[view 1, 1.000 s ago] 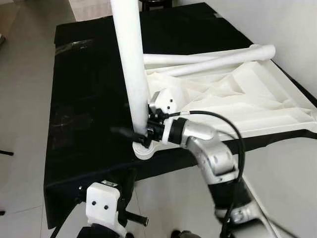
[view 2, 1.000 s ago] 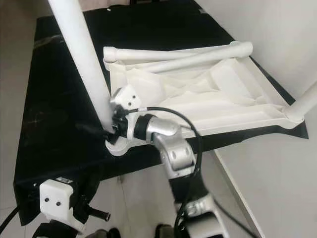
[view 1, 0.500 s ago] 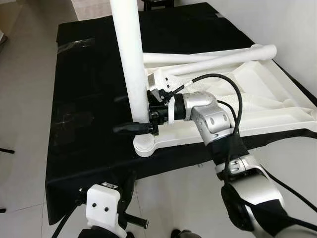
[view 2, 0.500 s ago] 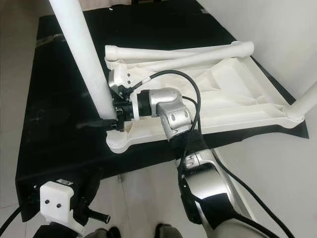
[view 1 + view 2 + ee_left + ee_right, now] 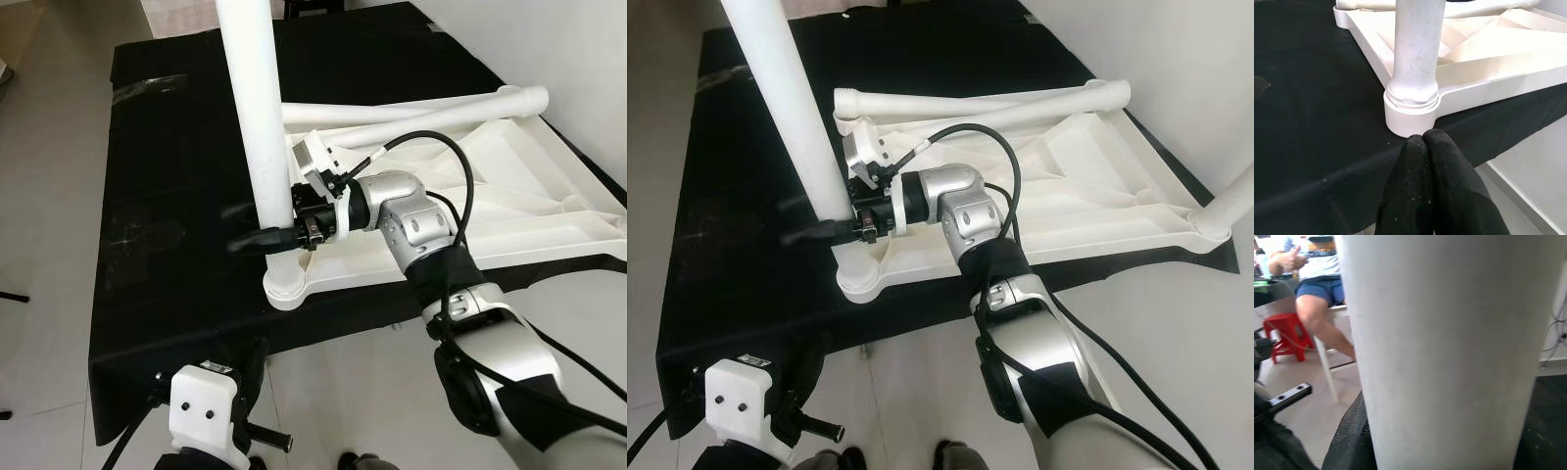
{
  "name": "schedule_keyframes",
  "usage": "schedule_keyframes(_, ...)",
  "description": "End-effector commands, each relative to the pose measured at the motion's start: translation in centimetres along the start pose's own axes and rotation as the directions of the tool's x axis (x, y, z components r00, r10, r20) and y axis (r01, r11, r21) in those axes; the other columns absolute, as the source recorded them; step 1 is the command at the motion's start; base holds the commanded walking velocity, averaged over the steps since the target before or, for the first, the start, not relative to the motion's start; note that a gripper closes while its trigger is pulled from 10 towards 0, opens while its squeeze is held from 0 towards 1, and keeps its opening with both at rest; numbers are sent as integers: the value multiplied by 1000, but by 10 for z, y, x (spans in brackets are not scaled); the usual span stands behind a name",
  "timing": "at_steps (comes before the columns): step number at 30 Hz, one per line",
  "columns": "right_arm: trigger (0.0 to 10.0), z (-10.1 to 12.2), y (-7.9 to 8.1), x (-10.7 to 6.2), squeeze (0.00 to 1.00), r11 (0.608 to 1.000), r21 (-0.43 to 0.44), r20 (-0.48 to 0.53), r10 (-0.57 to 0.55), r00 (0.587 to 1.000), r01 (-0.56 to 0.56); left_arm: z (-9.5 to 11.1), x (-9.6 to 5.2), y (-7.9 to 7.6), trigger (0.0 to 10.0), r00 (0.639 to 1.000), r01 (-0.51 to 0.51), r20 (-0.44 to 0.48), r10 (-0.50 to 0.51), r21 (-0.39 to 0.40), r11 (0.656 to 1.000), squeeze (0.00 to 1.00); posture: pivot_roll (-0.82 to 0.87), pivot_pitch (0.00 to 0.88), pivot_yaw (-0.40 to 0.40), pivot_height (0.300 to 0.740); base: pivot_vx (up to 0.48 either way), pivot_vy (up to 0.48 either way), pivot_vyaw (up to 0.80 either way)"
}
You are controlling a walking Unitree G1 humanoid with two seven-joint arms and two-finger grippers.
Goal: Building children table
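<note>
Gripping the upright white leg just above its socket, the right pincer has its black fingers on either side of the tube. That leg stands in the corner socket of the upturned tabletop, near the bench's front edge. Seen from the left wrist, the left pincer is pressed closed, empty, below that edge. Behind the leg, the right wrist picture catches a seated person and a red stool.
</note>
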State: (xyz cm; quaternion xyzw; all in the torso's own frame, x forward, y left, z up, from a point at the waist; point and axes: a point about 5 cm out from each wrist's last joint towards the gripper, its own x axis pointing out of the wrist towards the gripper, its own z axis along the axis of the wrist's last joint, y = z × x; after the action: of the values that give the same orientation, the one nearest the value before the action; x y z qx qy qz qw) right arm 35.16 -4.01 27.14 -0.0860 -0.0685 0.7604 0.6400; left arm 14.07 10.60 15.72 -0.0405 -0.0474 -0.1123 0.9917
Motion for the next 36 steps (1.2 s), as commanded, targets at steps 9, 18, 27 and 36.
schedule_keyframes(9,0,-28,5,-21,0,777,-13,-9,-630,777,630,0,-2,1,10000,1000,-1,-11,1,-3,1000,0,-4,237,-16,740,0,0,0)
schedule_keyframes(18,0,-79,54,10,0,454,16,-200,-871,448,891,-1,-3,4,10000,1000,5,-20,-4,6,1000,0,6,221,-4,740,0,0,0)
schedule_keyframes(27,10000,-61,44,36,0,560,106,-139,-810,570,821,-2,-3,4,10000,1000,-9,-21,9,9,1000,0,22,209,-15,740,0,0,0)
schedule_keyframes(36,10000,-23,48,33,82,933,67,69,-358,931,354,-2,-2,2,10000,1000,-1,-21,1,4,1000,0,25,208,-13,740,0,0,0)
